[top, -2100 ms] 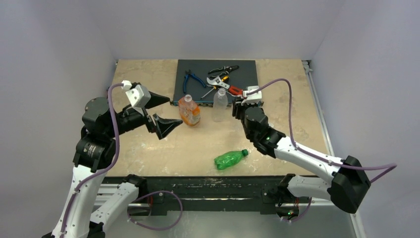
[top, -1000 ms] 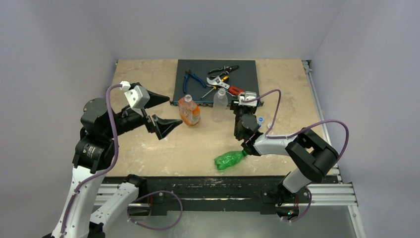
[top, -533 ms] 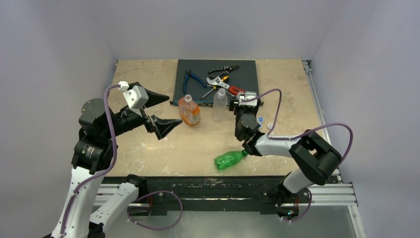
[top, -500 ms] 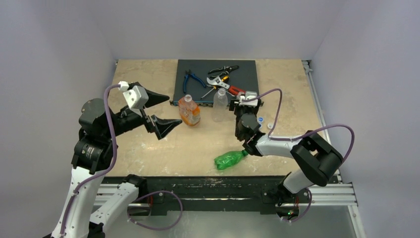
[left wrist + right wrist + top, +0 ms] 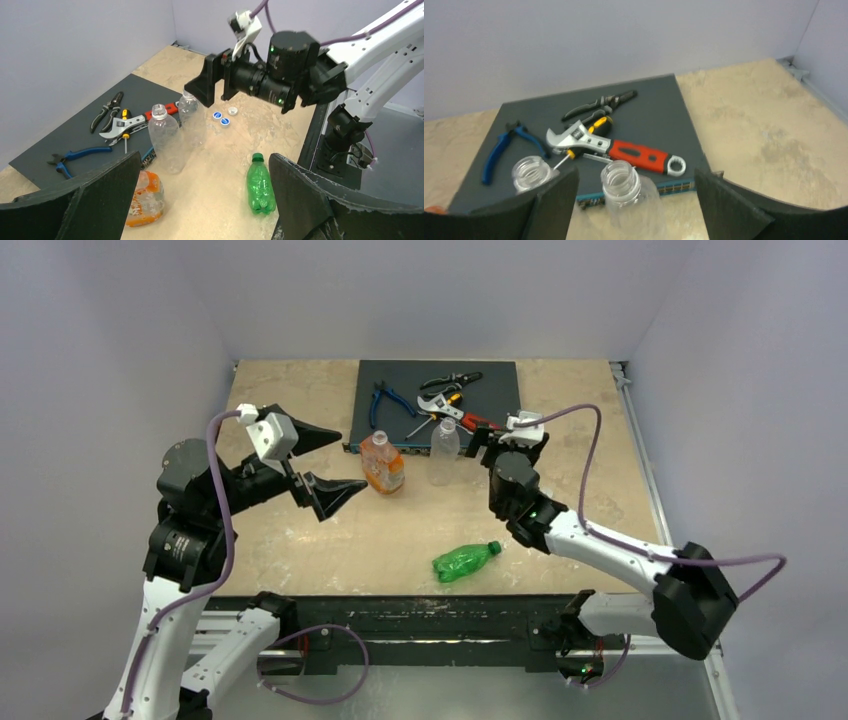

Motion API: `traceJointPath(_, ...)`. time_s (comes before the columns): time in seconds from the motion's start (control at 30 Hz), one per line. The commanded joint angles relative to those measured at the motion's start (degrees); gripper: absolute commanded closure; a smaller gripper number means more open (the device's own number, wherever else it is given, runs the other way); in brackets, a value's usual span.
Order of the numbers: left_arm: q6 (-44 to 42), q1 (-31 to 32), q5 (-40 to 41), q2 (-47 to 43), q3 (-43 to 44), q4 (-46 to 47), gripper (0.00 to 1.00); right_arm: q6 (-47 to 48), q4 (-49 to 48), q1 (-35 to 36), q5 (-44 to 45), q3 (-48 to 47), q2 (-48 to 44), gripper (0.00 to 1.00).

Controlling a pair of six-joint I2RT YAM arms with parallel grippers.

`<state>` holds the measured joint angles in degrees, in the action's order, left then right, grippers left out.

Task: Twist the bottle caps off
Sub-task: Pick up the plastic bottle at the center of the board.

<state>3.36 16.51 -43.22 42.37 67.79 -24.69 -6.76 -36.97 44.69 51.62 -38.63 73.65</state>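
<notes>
Two clear bottles stand uncapped by the dark mat, one (image 5: 619,180) between my right gripper's (image 5: 639,212) open fingers without touching them, the other (image 5: 530,172) just left. In the top view the right gripper (image 5: 482,448) is beside a clear bottle (image 5: 444,452). Three loose white caps (image 5: 225,121) lie on the table beneath the right arm. The green bottle (image 5: 465,560) lies on its side with its green cap (image 5: 257,157) on. The orange-label bottle (image 5: 382,462) stands uncapped. My left gripper (image 5: 350,460) hovers open and empty, left of the orange-label bottle.
A dark mat (image 5: 400,380) at the back holds blue pliers (image 5: 504,145), black pliers (image 5: 599,105), a red-handled adjustable wrench (image 5: 634,152) and a screwdriver. Walls close in the table on the back and both sides. My right arm's elbow (image 5: 690,595) reaches out over the table's front right corner.
My right gripper shifted a little above the table beside the loose caps, opened wider, and now faces the nearer clear bottle; its elbow swung out right. The left arm barely moved.
</notes>
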Motion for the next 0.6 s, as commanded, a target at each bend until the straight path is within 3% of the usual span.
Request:
traceJointPath(0.0,-1.94,0.01,-0.68,1.15,3.96,-1.76,0.0,-23.07,35.84,1.64,1.41,-10.22,-9.06,0.08)
traceJointPath(0.1,-5.45,0.01,-0.18,2.11,5.85,-6.17,0.0,-34.27,52.69,4.17,-2.44,-12.37,-12.91,0.02)
traceJointPath(0.3,-4.96,0.01,-1.54,2.7,5.51,-5.88,0.0,-51.62,77.54,5.85,-16.4,-12.38,-15.45,0.01)
traceJointPath(0.4,-4.68,0.01,-2.43,2.57,4.51,-5.65,0.0,-57.01,79.66,5.85,-25.98,-9.52,-14.67,0.01)
traceJointPath(0.57,-6.33,0.01,-3.82,2.66,3.67,-7.3,0.0,-61.85,77.41,5.17,-33.16,-3.55,-12.28,0.01)
